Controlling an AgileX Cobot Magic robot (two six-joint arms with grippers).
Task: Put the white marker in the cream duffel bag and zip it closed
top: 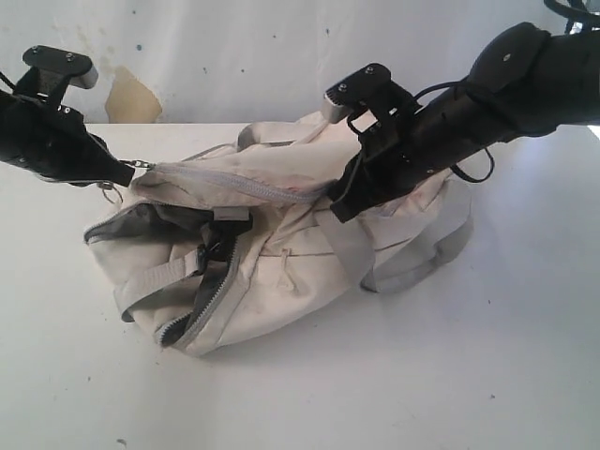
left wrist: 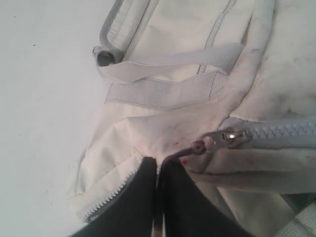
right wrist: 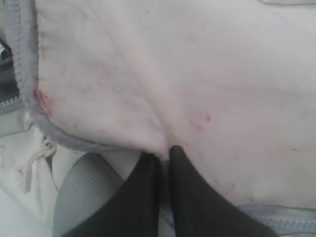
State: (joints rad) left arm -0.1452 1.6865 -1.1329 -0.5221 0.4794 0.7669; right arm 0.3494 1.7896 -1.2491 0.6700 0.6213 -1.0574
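The cream duffel bag (top: pixel 281 253) lies on its side in the middle of the white table (top: pixel 487 356), stained with reddish smudges. My left gripper (top: pixel 129 173) is at the bag's left end, shut on the reddish pull cord (left wrist: pixel 190 150) of the grey zipper slider (left wrist: pixel 231 137). The top zipper (top: pixel 234 183) runs shut from there toward the right arm. My right gripper (top: pixel 336 208) is shut, pinching a fold of the bag's cream fabric (right wrist: pixel 197 74) near the zipper's other end. A dark gap (top: pixel 141 223) shows below the flap at the left end. The white marker is out of view.
Grey webbing straps (top: pixel 422 262) trail from the bag's right side onto the table. A black buckle (top: pixel 220 239) and a second, part-open zipper (top: pixel 202 309) sit on the bag's front. A white wall with a tan patch (top: pixel 131 98) stands behind.
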